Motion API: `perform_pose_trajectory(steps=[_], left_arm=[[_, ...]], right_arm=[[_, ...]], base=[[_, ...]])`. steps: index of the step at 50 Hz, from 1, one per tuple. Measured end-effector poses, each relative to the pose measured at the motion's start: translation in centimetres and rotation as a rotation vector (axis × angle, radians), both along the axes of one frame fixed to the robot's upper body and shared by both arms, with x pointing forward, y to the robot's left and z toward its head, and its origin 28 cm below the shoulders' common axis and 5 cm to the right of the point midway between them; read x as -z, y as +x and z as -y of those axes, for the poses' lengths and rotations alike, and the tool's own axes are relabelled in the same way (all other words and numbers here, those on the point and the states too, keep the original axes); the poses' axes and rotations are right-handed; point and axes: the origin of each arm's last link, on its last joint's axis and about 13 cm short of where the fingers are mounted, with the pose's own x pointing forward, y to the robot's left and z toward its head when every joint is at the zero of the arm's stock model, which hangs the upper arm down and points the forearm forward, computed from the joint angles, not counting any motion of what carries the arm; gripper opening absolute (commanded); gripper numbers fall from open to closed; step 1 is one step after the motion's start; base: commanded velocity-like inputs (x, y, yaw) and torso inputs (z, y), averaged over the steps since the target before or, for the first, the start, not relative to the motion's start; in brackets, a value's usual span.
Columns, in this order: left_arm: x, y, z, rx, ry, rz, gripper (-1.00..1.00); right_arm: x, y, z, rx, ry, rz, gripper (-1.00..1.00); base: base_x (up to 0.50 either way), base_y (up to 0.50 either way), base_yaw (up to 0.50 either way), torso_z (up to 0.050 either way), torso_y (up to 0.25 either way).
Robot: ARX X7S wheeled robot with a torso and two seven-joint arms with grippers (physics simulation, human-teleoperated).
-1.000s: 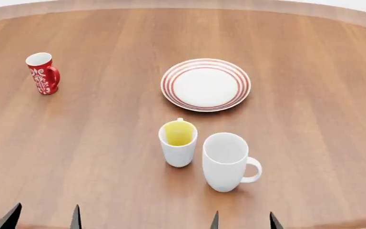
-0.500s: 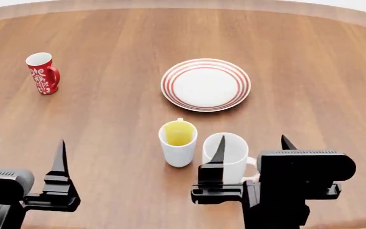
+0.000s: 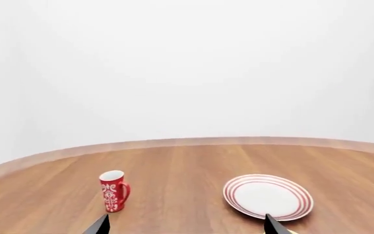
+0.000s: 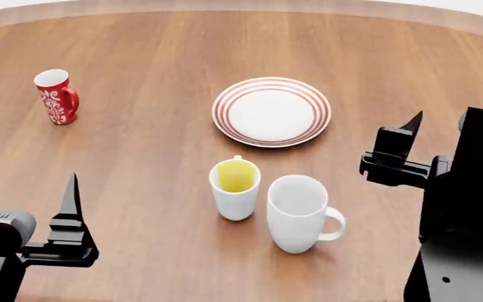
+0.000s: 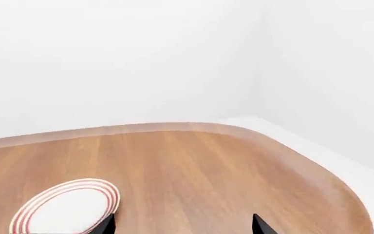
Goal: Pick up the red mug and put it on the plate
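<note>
Left gripper [image 4: 25, 198] low in the lower left of the head frame: jaws spread wide, nothing between them, prongs pointing up the frame toward the far side of the table [image 4: 141, 163]. In the left wrist view, only two dark tips at the bottom edge, with mug and plate both ahead of them.

Red mug [image 4: 57, 96] upright in the upper left of the head frame, handle on its right-hand side as pictured, standing on bare wood, well apart from the left gripper and from all other crockery. Untouched; no contact with either arm.

Plate [image 4: 272, 111] in the upper centre, flat, nothing on it, well apart from the mug.

Yellow-lined mug [image 4: 236, 187] and white mug [image 4: 299, 212] in the lower centre, just beside each other, below the plate. Not part of the job; to be kept clear of.

Right gripper [image 4: 439, 126] at the right edge, mid-height, raised over the table. One prong plain; the other partly hidden behind the arm housing. In the right wrist view, two tips set well apart at the bottom edge, nothing between them: open and empty.

Step in hand, as judged: approach, grasp not yet begun. Left arm the nearer to the mug. Next move calls for a reach up and slightly left in the head frame, open jaws brought level with the mug body, closing across it away from the handle. Risk: a tall, narrow mug, liable to tip if struck by one prong first.
</note>
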Motion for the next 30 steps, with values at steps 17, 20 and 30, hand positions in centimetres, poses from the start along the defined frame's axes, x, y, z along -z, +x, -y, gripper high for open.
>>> perform_pose_trajectory(steps=[17,20,30], left_arm=[[0.0,0.1,-0.2,-0.007,-0.001,0.002,1.00],[0.0,0.1,-0.2,-0.008,-0.001,0.001,1.00],[0.0,0.2,-0.3,-0.010,0.000,0.001,1.00]], right_arm=[[-1.5,0.9,1.4,0.076,0.017,-0.012,1.00],[-1.6,1.0,1.4,0.078,0.018,-0.015,1.00],[-1.6,1.2,1.5,0.079,0.022,-0.025,1.00]], base=[[0.46,0.00,0.00,0.000,0.000],[0.50,0.00,0.00,0.000,0.000],[0.50,0.00,0.00,0.000,0.000]])
